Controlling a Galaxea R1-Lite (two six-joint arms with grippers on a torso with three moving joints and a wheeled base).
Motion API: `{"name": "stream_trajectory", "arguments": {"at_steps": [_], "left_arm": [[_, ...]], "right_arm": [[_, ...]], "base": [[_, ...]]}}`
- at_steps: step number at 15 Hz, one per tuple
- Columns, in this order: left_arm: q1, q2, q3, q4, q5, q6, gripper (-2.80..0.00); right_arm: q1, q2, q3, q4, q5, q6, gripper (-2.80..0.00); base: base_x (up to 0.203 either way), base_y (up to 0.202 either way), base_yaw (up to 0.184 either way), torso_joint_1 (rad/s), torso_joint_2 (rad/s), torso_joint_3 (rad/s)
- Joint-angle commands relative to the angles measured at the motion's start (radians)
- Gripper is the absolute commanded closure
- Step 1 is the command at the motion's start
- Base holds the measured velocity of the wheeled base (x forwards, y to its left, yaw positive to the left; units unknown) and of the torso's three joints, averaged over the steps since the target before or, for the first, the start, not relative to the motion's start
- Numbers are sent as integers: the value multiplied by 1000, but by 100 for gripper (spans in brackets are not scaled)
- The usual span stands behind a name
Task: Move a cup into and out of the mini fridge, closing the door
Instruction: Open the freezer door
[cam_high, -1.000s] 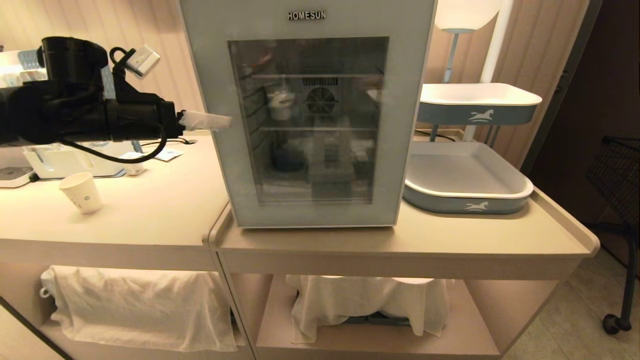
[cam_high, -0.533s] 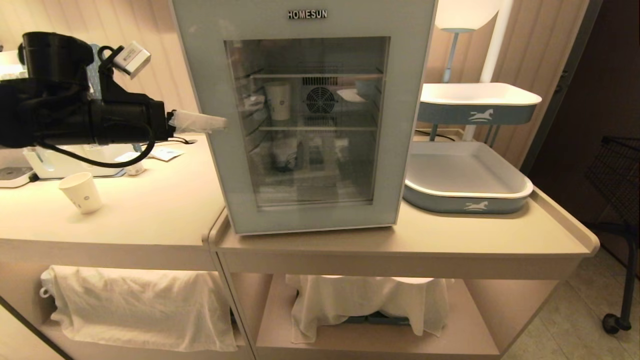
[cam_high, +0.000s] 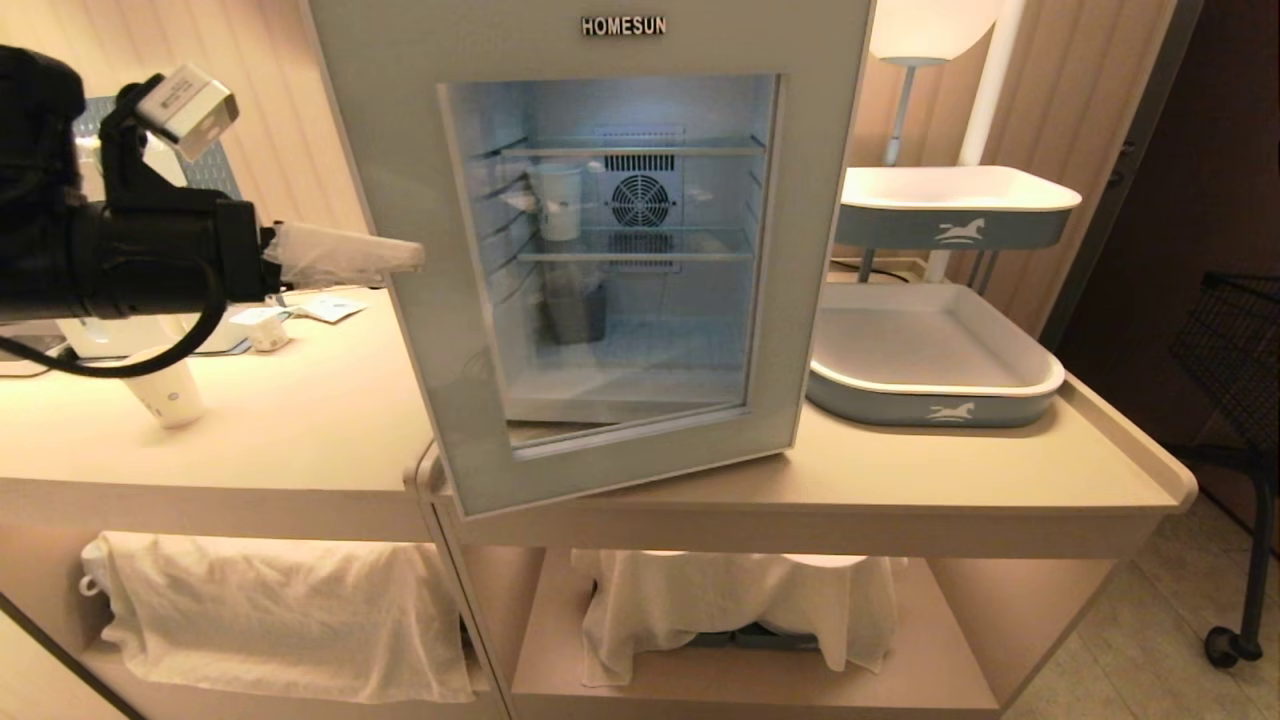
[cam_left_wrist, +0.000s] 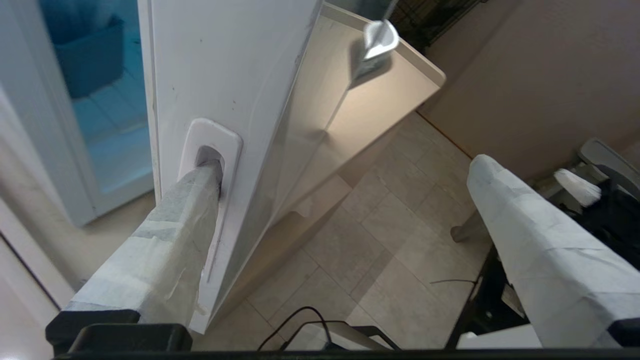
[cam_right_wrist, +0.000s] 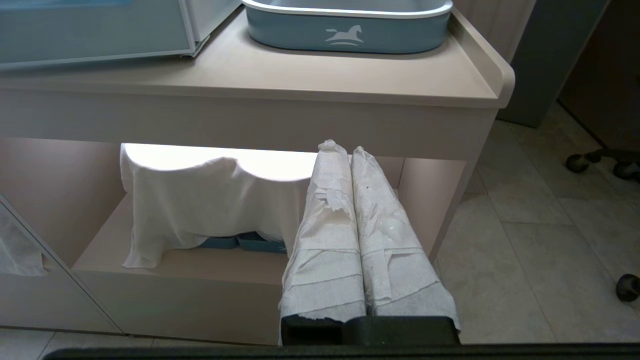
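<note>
A white HOMESUN mini fridge (cam_high: 620, 40) stands lit inside, its grey-framed glass door (cam_high: 420, 330) swung partly open, the handle recess at the left tool (cam_high: 400, 255) tip. A white paper cup (cam_high: 165, 392) stands upright on the table below that tool.

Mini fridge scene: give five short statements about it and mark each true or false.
1. The door of the mini fridge stands partly open. True.
2. The left gripper is shut on the door. False: it is open, with one finger hooked into the recessed handle on the door's edge.
3. A cup stands on a wire shelf inside the fridge. True.
4. The right gripper holds a cup. False: it is shut on nothing, low beside the counter.
5. The blue tray sits to the left of the fridge. False: it sits to the right.
</note>
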Motion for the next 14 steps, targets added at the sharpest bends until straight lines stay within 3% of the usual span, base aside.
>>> {"name": "stream_trajectory", "arguments": {"at_steps": [1,8,11,13,14], "left_arm": [[0,-85,55,0,-6,-1,-280],[11,-261,238,3,0,15,-280],[74,-293,252,12,-2,49,-280],[123,-300,256,45,-7,105,-280],[145,-304,259,73,-9,170,-280]], "right_arm": [[0,1,0,0,1,-1,0],[0,1,0,0,1,-1,0],[0,1,0,0,1,-1,0],[0,1,0,0,1,-1,0],[0,1,0,0,1,-1,0]], "base": [[0,0,0,0,0,0],[0,0,0,0,0,0],[0,0,0,0,0,0],[0,0,0,0,0,0],[0,0,0,0,0,0]]}}
